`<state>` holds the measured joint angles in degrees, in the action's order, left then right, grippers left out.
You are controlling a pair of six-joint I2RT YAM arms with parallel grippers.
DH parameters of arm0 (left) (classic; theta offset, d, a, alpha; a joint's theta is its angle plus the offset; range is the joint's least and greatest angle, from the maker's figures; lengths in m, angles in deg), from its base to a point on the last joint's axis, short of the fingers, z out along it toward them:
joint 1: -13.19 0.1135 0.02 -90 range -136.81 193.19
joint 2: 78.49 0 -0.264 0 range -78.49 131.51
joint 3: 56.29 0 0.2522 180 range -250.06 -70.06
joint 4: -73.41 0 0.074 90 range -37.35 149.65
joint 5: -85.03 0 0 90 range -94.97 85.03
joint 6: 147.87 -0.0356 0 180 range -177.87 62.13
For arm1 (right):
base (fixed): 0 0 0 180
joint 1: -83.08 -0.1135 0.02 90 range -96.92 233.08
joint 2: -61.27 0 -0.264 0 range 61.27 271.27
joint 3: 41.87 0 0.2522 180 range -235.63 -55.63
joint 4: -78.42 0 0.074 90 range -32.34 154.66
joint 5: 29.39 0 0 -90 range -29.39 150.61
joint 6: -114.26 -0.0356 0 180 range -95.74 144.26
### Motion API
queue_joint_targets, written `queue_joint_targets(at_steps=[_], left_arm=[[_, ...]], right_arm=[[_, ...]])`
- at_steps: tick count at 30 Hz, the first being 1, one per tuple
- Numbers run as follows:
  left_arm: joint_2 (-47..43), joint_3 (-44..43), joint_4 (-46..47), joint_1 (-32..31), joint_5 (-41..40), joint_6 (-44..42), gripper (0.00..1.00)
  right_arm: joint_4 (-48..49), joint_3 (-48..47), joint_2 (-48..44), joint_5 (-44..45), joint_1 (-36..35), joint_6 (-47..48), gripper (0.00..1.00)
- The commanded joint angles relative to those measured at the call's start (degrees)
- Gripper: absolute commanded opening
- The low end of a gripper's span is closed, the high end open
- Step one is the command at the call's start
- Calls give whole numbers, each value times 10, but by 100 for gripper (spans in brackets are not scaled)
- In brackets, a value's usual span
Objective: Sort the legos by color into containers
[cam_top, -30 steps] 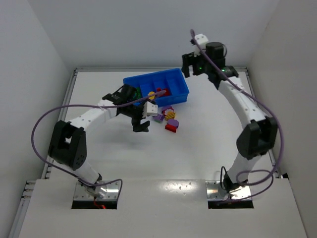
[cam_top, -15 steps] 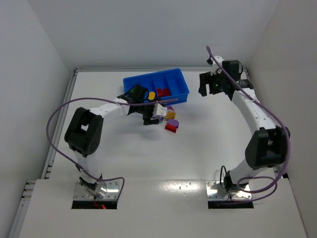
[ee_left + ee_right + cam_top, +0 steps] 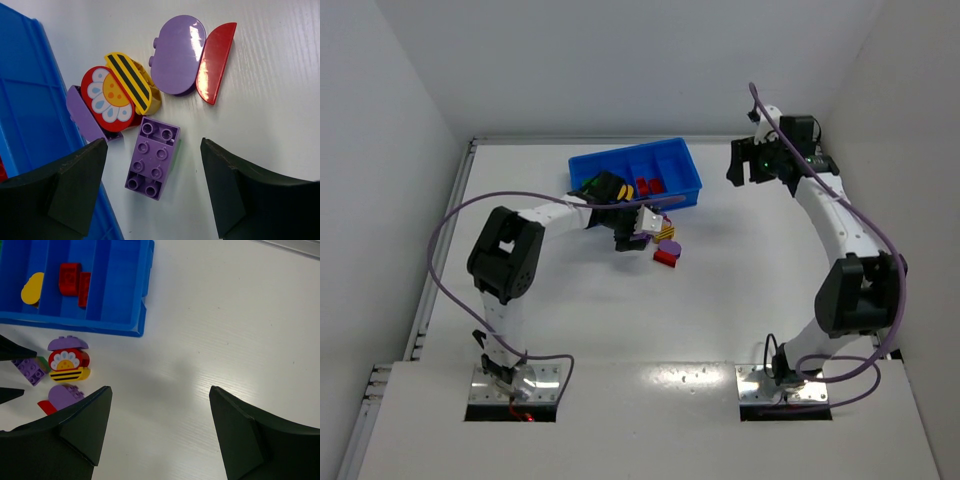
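Left hand reached tray edge, straddling purple brick

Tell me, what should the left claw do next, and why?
Probably lower the left gripper and close on the purple eight-stud brick: it lies on the table directly between the open jaws, outside the blue tray.

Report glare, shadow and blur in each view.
Top external: bright glare on the glossy near shelf. Left wrist: sharp, with a sheen on the rounded purple lego; the left gripper's fingers are dark and featureless. Right wrist: a faint soft shadow on the table.
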<state>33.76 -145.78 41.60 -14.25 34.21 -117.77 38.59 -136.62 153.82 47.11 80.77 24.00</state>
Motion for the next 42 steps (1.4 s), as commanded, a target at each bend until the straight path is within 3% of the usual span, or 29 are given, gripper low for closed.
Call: queue_joint_targets(at_steps=[1,6,15,42], left_arm=[[9,-24,14,-1,24,-2,81],[21,-37,14,5,24,-2,81],[38,-58,-20,10,24,-2,70],[72,-99,-97,20,-40,13,65]], right_arm=[[15,-30,11,-13,5,-10,79],[15,-30,17,-18,5,-10,79],[21,-36,32,-18,5,-15,79],[31,-48,50,-13,5,-15,79]])
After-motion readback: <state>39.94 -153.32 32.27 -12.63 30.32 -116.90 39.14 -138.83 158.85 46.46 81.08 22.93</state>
